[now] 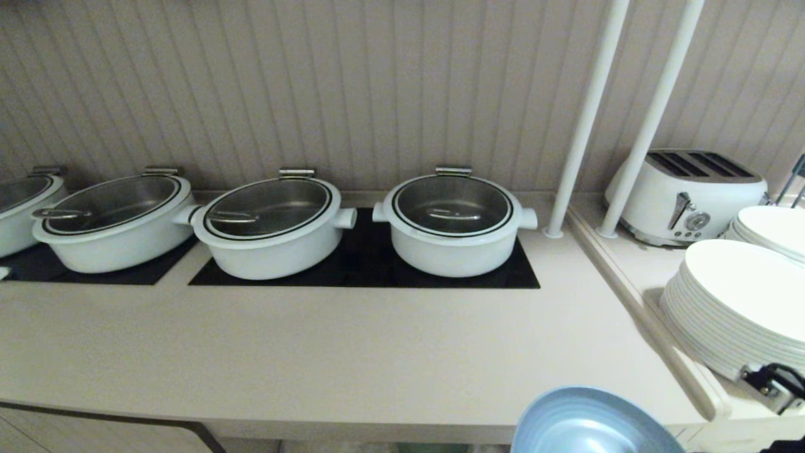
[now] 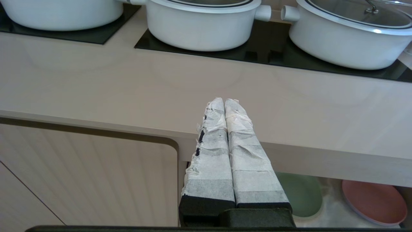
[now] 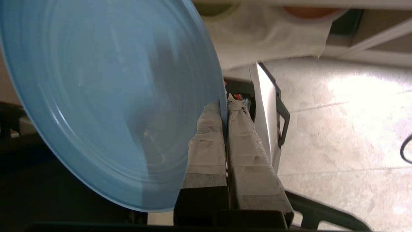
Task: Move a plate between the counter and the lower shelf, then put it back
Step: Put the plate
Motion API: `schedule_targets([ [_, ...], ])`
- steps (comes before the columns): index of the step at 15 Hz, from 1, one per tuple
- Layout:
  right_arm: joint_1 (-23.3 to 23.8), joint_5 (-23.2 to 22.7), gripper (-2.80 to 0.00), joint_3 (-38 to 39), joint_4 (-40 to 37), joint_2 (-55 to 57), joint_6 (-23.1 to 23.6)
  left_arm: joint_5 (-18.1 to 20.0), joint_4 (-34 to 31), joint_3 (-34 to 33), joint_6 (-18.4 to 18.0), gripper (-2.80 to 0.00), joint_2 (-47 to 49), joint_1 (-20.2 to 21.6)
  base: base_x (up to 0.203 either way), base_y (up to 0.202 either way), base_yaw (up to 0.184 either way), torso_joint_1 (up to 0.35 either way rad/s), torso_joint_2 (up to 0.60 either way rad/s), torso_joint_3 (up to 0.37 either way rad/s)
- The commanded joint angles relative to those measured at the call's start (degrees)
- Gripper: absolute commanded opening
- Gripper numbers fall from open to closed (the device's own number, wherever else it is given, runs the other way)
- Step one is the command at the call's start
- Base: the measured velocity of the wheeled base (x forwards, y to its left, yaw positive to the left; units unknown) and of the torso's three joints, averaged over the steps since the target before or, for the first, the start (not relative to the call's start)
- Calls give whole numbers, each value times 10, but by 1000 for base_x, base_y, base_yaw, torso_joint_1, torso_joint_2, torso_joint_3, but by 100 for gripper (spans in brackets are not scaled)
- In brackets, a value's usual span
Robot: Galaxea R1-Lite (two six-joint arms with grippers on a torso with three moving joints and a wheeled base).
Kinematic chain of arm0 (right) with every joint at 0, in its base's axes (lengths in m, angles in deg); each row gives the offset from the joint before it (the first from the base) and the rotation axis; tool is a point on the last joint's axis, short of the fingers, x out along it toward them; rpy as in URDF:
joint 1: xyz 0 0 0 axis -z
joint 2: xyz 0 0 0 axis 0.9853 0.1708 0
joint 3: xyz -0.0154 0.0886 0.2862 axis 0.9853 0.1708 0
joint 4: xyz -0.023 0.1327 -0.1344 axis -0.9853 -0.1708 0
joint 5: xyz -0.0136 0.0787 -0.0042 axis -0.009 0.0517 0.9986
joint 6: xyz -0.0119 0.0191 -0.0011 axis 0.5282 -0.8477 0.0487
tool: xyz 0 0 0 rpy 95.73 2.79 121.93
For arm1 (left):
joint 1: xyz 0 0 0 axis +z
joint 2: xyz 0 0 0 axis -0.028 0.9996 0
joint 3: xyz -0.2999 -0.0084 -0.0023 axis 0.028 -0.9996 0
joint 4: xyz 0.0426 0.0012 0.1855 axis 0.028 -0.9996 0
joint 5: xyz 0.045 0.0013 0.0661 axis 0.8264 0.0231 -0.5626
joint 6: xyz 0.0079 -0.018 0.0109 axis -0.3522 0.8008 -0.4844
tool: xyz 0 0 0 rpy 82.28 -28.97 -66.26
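Plate sits clamped by its rim in the right tool, held off the tabletop just past its near edge, toward the right. The left tool, fingers pressed together and empty, hangs before the tabletop's near edge, above the lower shelf with green and pink plates.

Soft, even indoor light; glare on the floor; the plate close-up is slightly blurred
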Motion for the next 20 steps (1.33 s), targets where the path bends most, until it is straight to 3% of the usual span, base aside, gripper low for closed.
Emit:
schedule_targets([
  [1, 0, -2, -280, -32, 0, 35, -1, 0, 0, 0, 1, -280, 0, 0, 0, 0, 0, 0, 0, 0],
  [8, -8, -16, -280, -120, 2, 111, 2, 0, 0, 0, 1, -280, 0, 0, 0, 0, 0, 0, 0, 0],
  [17, -109, -28, -280, -267, 4, 261, 1, 0, 0, 0, 1, -280, 0, 0, 0, 0, 0, 0, 0, 0],
  [20, -156, -25, -280, -327, 3, 327, -31, 0, 0, 0, 1, -280, 0, 0, 0, 0, 0, 0, 0, 0],
])
